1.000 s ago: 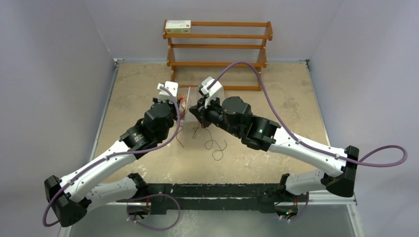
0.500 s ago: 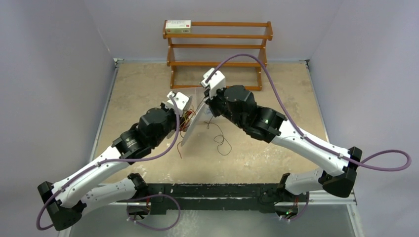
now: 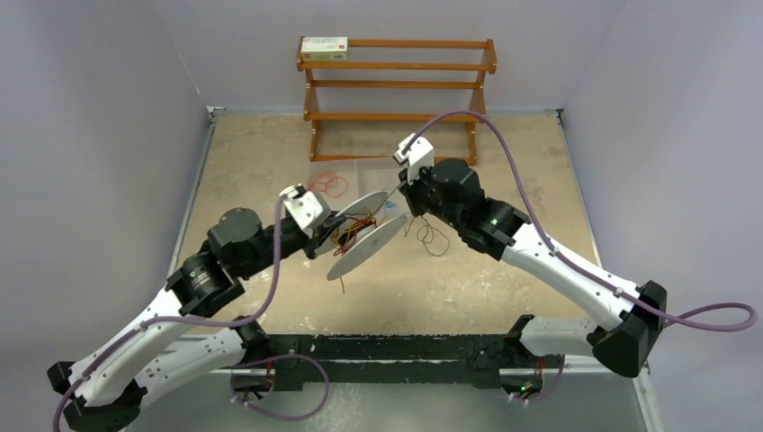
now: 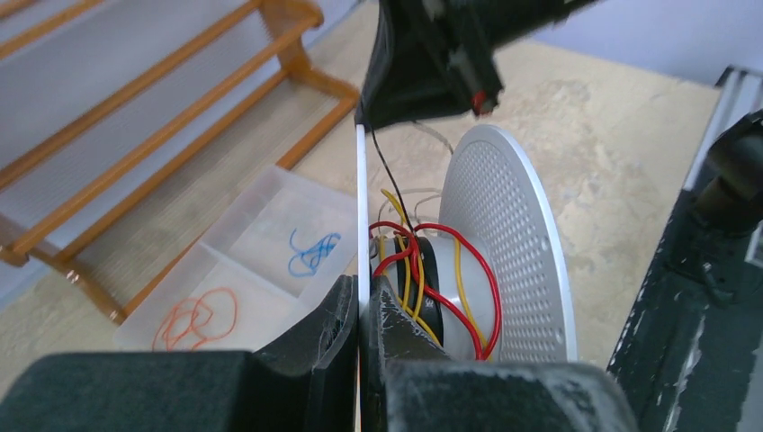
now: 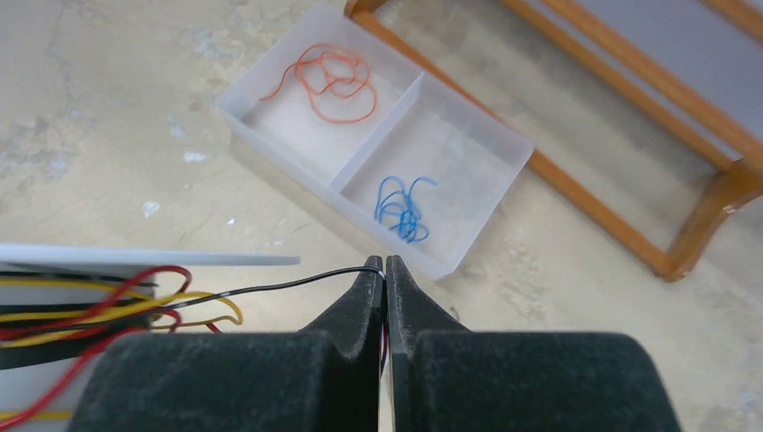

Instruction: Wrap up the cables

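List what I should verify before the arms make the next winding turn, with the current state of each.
1. Left gripper shut on a flange of the grey-white perforated plastic spool: ok.
2. Right gripper pinching the thin black wire: ok.
3. Black wire leads between the flanges: ok.
4. Red and yellow wires snug on the core: not ok, loops bulge.
5. Black wire's loose tail untangled: cannot tell.

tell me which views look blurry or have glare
Left wrist view: the left gripper, clamped on the grey-white perforated spool, is soft close up; the spool's far disc is sharp. Right wrist view: the right gripper pinching the thin black cable is blurred, the clear plastic divided tray crisp. Top external view: even light, no glare.
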